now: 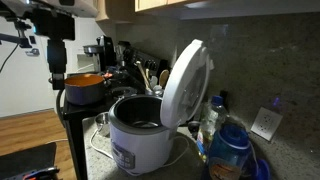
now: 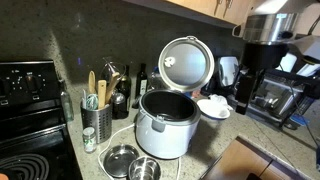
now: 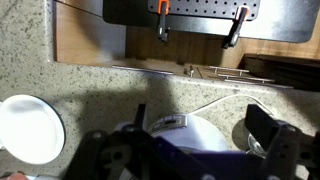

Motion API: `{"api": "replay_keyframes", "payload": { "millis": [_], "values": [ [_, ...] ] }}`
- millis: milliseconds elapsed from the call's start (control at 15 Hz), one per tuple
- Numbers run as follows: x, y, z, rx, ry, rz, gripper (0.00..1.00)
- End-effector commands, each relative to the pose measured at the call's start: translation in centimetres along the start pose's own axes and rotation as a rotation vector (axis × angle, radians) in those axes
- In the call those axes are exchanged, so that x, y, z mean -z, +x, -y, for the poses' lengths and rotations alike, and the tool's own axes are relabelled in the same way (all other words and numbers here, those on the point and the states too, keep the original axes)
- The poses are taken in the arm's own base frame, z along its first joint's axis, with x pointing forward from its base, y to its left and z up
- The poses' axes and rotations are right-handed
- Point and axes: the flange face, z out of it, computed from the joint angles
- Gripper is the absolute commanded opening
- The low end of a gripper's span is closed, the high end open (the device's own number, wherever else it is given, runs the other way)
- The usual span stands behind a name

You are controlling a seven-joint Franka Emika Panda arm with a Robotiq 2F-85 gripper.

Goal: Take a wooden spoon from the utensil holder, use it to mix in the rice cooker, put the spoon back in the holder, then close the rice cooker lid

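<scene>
The rice cooker [image 2: 163, 128] [image 1: 135, 135] stands on the speckled counter, and its dark inner pot shows. The rice cooker lid [image 2: 187, 62] [image 1: 186, 82] is swung up, open. The metal utensil holder [image 2: 97, 122] beside it holds wooden handles, among them the wooden spoon [image 2: 102, 90]; in an exterior view the handles show behind the cooker [image 1: 150, 75]. My gripper [image 2: 252, 70] [image 1: 56, 60] hangs high, away from the cooker and the holder. In the wrist view the gripper [image 3: 205, 132] is open and empty above the cooker's white body [image 3: 185, 135].
A white bowl [image 2: 213, 106] [image 3: 25, 125] sits beside the cooker. An orange pot [image 1: 85, 85] is below the arm. Metal bowls [image 2: 130, 162] lie in front of the cooker, and a stove [image 2: 30, 110] is beyond the holder. A blue bottle [image 1: 228, 148] stands by the wall. A wooden cabinet lies past the counter edge.
</scene>
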Motion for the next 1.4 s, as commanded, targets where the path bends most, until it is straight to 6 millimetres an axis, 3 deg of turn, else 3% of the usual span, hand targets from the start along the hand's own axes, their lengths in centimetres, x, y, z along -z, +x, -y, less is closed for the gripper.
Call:
{"api": "replay_keyframes", "payload": {
  "millis": [0, 667, 1067, 1333],
  "values": [
    [0.1, 0.0, 0.0, 0.000, 0.000, 0.001, 1.00],
    [0.1, 0.0, 0.0, 0.000, 0.000, 0.001, 1.00],
    [-0.4, 5.1, 2.7, -0.285, 0.128, -0.116, 1.00],
    [-1.1, 9.9, 7.2, -0.483, 0.234, -0.210, 1.00]
  ]
}}
